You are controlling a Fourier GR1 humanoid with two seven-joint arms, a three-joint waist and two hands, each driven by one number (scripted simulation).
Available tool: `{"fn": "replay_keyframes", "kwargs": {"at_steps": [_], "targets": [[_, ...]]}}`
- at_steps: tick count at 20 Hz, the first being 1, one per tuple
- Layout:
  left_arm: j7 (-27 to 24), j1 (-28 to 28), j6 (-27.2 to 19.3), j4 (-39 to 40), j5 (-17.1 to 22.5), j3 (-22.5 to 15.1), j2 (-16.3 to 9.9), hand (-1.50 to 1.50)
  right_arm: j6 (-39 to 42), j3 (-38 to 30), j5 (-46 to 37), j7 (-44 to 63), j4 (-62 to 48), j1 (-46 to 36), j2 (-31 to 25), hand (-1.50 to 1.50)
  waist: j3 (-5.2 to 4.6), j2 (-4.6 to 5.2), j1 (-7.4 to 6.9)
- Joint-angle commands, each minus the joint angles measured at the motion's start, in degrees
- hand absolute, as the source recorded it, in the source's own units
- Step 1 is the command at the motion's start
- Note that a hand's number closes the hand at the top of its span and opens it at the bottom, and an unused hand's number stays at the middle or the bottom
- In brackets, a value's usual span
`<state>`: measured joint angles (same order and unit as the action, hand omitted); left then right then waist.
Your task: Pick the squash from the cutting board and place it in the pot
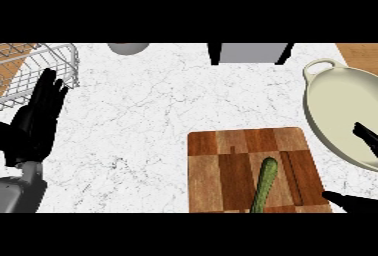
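Squash (pixel 264 185), long and green, lies lengthwise on the wooden cutting board (pixel 221 170), towards the board's right half, its lower end running out of the view's bottom edge. Nothing holds it, so by the look of things the pick has not yet happened and the whole carry and placing remain to be done. The right hand (pixel 354 201) shows only in part at the view's right edge: a dark part lies at the board's lower right corner, near the squash but apart from it, and fingertips (pixel 365 135) reach over the rim of the cream pot (pixel 319 75); with so little in view I cannot tell whether this hand is spread or curled. The pot stands just beside the board on the right, its inside showing nothing but those fingertips. The left hand (pixel 37 120) rests at the left edge with its fingers straight and pointing up, holding nothing, beside a wire rack (pixel 52 65). My judgement is that the task is at its very start: the hand must close round the squash, lift it, and bring it over the pot's rim.
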<state>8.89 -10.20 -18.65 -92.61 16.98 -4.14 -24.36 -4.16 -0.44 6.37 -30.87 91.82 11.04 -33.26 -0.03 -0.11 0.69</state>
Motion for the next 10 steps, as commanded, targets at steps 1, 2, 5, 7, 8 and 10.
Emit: {"fn": "replay_keyframes", "kwargs": {"at_steps": [1,2,5,7,8,10], "targets": [[1.00,-1.53,-0.12,0.18,-0.69,-0.26,0.55,0.00,4.26,2.21,-2.59,10.31,7.86,1.86,-6.89,-1.50,-0.11,-0.02,-0.02],[0.78,-0.87,0.17,0.55,-0.42,-0.34,0.85,0.00,6.25,3.23,-3.74,10.65,7.44,2.99,-8.70,-1.50,-0.11,0.02,-0.09],[-0.37,-2.05,-0.15,1.35,-1.64,-0.96,1.40,0.00,8.29,8.00,-9.11,20.22,11.29,0.77,-13.01,-1.50,-0.21,0.25,-0.77],[0.00,-0.33,0.14,0.41,-1.57,-0.85,1.16,0.00,9.15,9.78,-11.59,25.68,15.97,1.32,-14.79,-1.50,-0.19,0.02,-0.79],[0.75,-1.81,0.83,0.79,-0.33,0.92,0.19,0.00,8.74,11.89,-13.97,29.03,17.19,1.58,-14.61,-1.50,-0.19,0.06,-0.79],[-0.20,-2.04,1.42,2.68,-0.82,-0.38,1.58,0.00,10.50,15.38,-16.15,35.66,20.70,-0.52,-14.79,-1.50,-0.20,0.23,-0.97]]}}
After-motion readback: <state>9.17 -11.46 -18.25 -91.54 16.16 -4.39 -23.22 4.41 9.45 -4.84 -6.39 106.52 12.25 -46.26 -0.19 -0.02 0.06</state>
